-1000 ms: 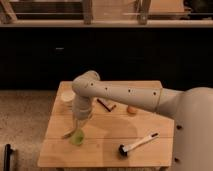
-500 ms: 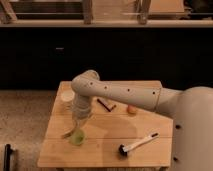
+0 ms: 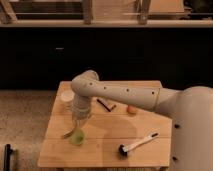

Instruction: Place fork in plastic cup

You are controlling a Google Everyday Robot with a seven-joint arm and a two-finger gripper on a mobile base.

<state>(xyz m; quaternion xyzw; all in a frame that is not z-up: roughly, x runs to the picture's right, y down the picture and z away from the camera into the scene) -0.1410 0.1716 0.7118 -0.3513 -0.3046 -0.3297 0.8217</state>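
Observation:
The lime-green plastic cup (image 3: 77,137) stands on the wooden table (image 3: 107,150) near its front left. The thin olive-yellow fork (image 3: 68,134) slants out from the cup's left side; I cannot tell whether its end rests inside the cup or beside it. My gripper (image 3: 80,119) points down just above the cup, at the end of the pale arm that reaches in from the right. I cannot tell whether it touches the fork.
A pale cream-white cup (image 3: 66,98) stands at the back left. A dark bar (image 3: 106,104) and a small orange object (image 3: 131,109) lie behind the arm. A black-and-white brush (image 3: 138,143) lies at the front right. A dark counter runs behind the table.

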